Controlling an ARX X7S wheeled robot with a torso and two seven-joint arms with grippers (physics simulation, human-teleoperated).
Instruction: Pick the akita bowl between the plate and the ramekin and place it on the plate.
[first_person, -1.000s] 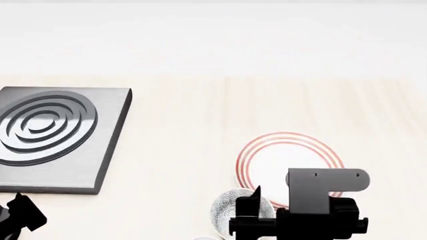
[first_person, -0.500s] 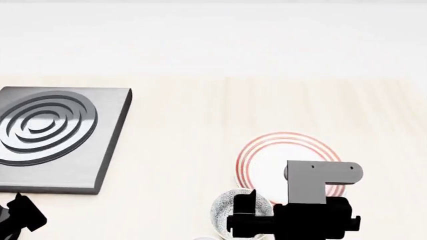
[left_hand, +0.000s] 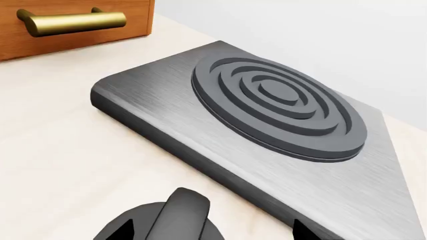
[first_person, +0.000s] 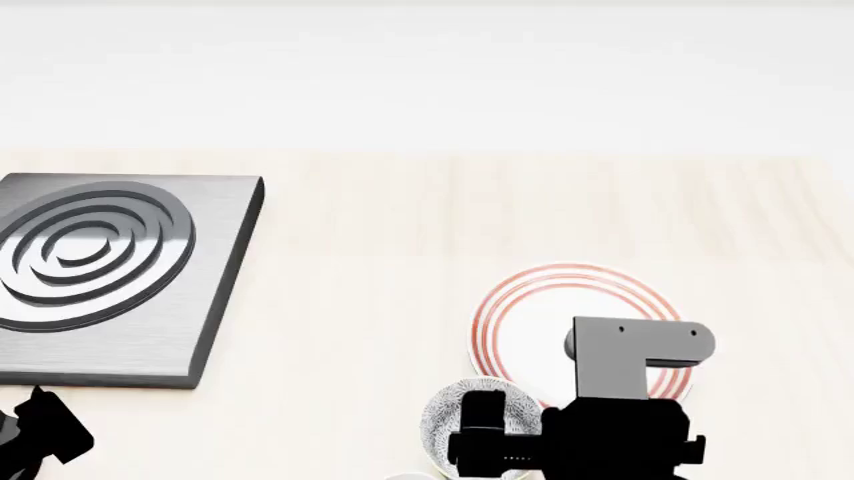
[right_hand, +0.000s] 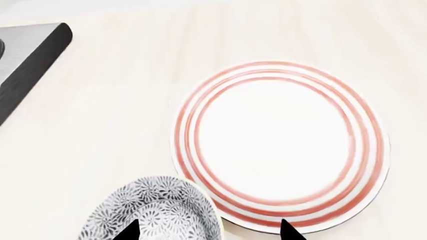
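Note:
The akita bowl (right_hand: 155, 212), grey-and-white speckled, sits on the wooden table right beside the plate (right_hand: 280, 145), a flat white disc with thin red rings. My right gripper (right_hand: 208, 232) hovers open above them; one fingertip (right_hand: 130, 231) is over the bowl's inside and the other over the plate's near edge. In the head view the bowl (first_person: 447, 420) is half hidden behind the right arm, with the plate (first_person: 561, 310) just beyond. My left gripper (left_hand: 212, 233) is open and holds nothing, low at the table's near left (first_person: 40, 432). The ramekin does not show clearly.
A brushed grey hob slab (first_person: 200, 300) with raised concentric rings lies at the left, close to the left gripper (left_hand: 267, 145). A wooden drawer front with a brass handle (left_hand: 70, 22) stands beyond it. Pale bare tabletop (first_person: 374, 250) separates slab and plate.
My right arm has shifted slightly left and farther forward in the head view, so it now covers more of the bowl. The left arm, bowl and plate have stayed put.

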